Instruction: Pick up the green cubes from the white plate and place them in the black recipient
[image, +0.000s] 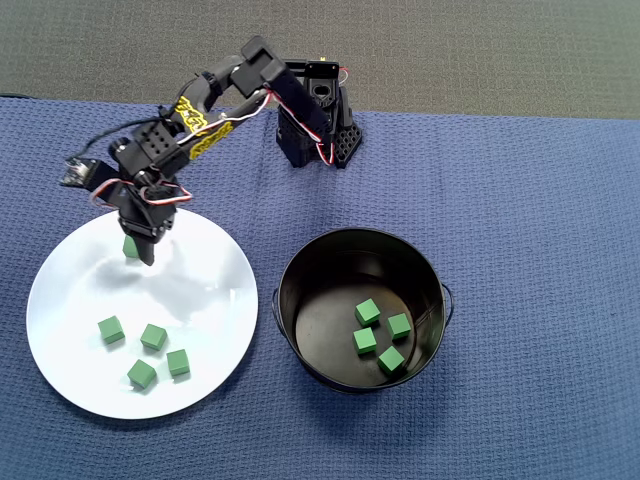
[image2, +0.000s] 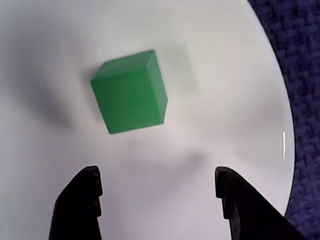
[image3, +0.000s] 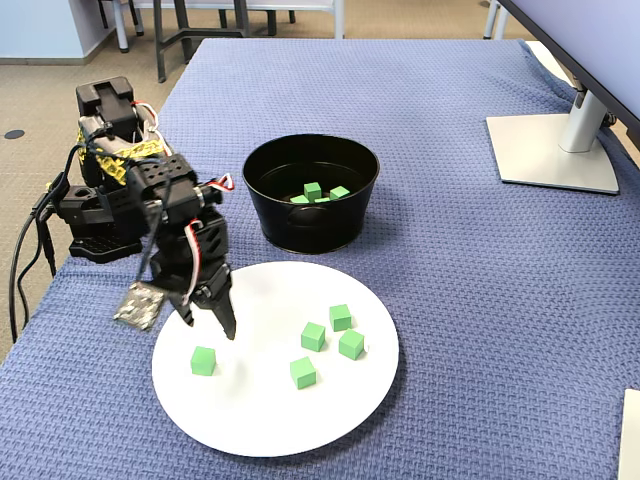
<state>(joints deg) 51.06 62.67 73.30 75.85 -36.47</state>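
The pincer (image2: 157, 200) hangs with its jaws spread and empty just above a lone green cube (image2: 130, 92) on the white plate (image2: 225, 75).

nine green cubes in all — five on the white plate (image: 215, 290), four in the black bucket (image: 300, 270). on the plate, one cube (image: 130, 246) lies alone and four (image: 153, 337) cluster together — one plate, one bucket.
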